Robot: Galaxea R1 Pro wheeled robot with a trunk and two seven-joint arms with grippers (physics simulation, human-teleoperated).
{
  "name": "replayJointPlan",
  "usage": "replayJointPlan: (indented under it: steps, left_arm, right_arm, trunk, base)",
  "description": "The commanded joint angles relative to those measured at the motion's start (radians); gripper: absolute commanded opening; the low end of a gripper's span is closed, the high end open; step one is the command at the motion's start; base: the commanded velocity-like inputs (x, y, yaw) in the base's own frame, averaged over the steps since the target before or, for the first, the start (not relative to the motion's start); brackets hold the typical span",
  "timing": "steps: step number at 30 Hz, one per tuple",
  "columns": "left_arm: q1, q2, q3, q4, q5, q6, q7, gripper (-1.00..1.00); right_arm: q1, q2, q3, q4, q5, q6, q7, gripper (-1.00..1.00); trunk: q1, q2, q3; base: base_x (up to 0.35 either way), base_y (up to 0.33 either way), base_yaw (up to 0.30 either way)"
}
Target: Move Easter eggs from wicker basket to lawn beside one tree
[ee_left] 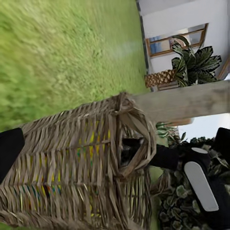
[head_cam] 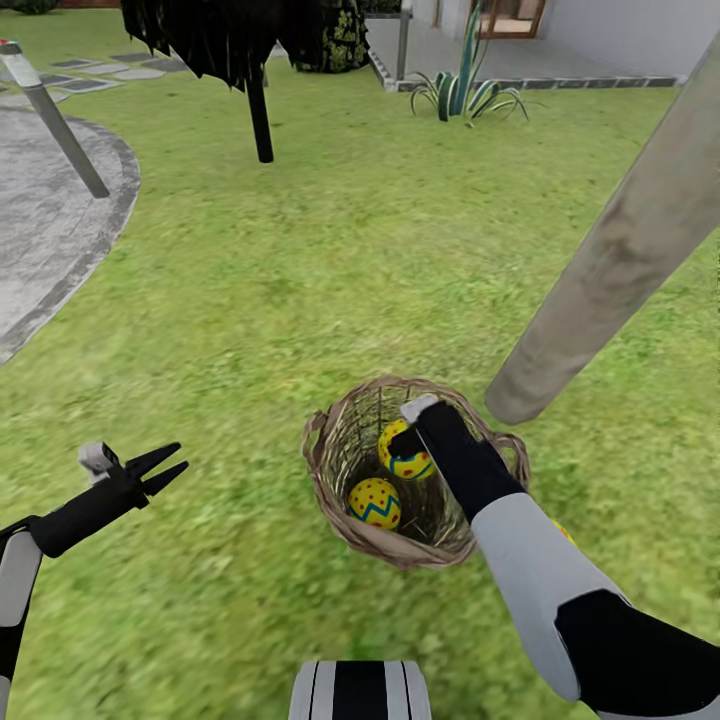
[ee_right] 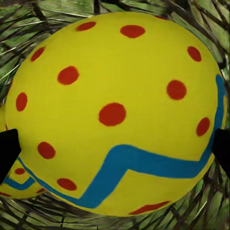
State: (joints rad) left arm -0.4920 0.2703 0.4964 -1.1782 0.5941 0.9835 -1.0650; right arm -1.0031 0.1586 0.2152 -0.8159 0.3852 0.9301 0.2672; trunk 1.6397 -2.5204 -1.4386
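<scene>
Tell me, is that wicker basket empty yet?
No. The wicker basket still holds two Easter eggs: one low inside, another at the right gripper.

A yellow egg (ee_right: 115, 110) (red dots, blue zigzag) sits between dark fingertips (ee_right: 8, 153) over wicker basket (ee_right: 201, 19) weave.

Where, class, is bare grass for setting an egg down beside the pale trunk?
Open green lawn spreads left of the thick pale grey-beige tree trunk, beyond the round tan wicker basket. It is crowded where basket and trunk base nearly meet.
</scene>
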Motion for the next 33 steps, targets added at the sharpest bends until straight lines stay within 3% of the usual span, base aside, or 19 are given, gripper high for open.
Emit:
replayJointPlan:
  steps: [1,5,11,13,17,21,22,24,25,27,33]
  left_arm:
    - [0.0,0.001,0.001,0.001,0.0,0.004,-0.003,1.0]
    - [0.0,0.0,0.001,0.002,0.0,0.004,-0.003,1.0]
    - [0.0,0.001,0.001,0.002,0.0,0.004,-0.003,1.0]
    - [0.0,0.001,0.001,0.0,0.0,0.004,-0.003,1.0]
    - [0.0,0.001,0.001,0.003,0.0,0.004,-0.003,1.0]
    - [0.0,0.001,0.001,0.003,0.0,0.004,-0.003,1.0]
    - [0.0,0.001,0.001,0.003,0.0,0.004,-0.003,1.0]
    - [0.0,0.001,0.001,0.003,0.0,0.004,-0.003,1.0]
    - [0.0,0.001,0.001,0.003,0.0,0.004,-0.003,1.0]
    - [-0.001,0.001,0.001,0.002,-0.001,0.004,-0.003,1.0]
    - [0.0,0.001,0.001,0.002,-0.002,0.004,-0.002,1.0]
  right_arm:
    - [0.001,0.001,0.0,-0.022,0.011,0.004,0.014,-1.0]
    - [0.092,0.0,-0.006,-0.233,0.01,0.065,0.141,-1.0]
    - [0.213,-0.002,-0.008,-0.389,0.011,0.078,0.162,-1.0]
    - [0.269,-0.002,-0.009,-0.484,0.011,0.078,0.162,-1.0]
    - [0.328,-0.002,-0.074,-0.586,0.012,0.078,0.162,-1.0]
    - [0.337,-0.002,-0.13,-0.62,0.012,0.076,0.162,-1.0]
    - [0.337,-0.002,-0.162,-0.622,0.011,0.075,0.172,-1.0]
    - [0.337,-0.002,-0.206,-0.624,0.011,0.075,0.257,-1.0]
    - [0.337,-0.006,-0.223,-0.624,0.012,0.075,0.353,-1.0]
    - [0.337,-0.016,-0.24,-0.628,0.013,0.074,0.477,-1.0]
    - [0.337,-0.019,-0.272,-0.649,0.013,0.073,0.551,-1.0]
  trunk:
    - [-0.001,0.0,0.003]
    - [-0.002,0.001,0.019]
    - [-0.005,0.002,0.042]
    - [-0.006,0.003,0.05]
    - [-0.008,0.004,0.065]
    - [-0.01,0.005,0.081]
    - [-0.01,0.005,0.085]
    - [-0.011,0.005,0.092]
    - [-0.011,0.006,0.096]
    - [-0.012,0.006,0.104]
    - [-0.015,0.008,0.127]
  base:
    - [-0.001,0.0,0.0]
    - [-0.002,0.0,0.0]
    - [-0.222,0.0,0.0]
    - [-0.026,0.0,0.0]
    - [-0.003,0.0,0.0]
    - [0.0,0.0,0.0]
    - [0.0,0.0,0.0]
    - [0.0,0.0,0.0]
    - [0.0,0.0,0.0]
    - [0.0,0.0,0.0]
    - [0.0,0.0,0.0]
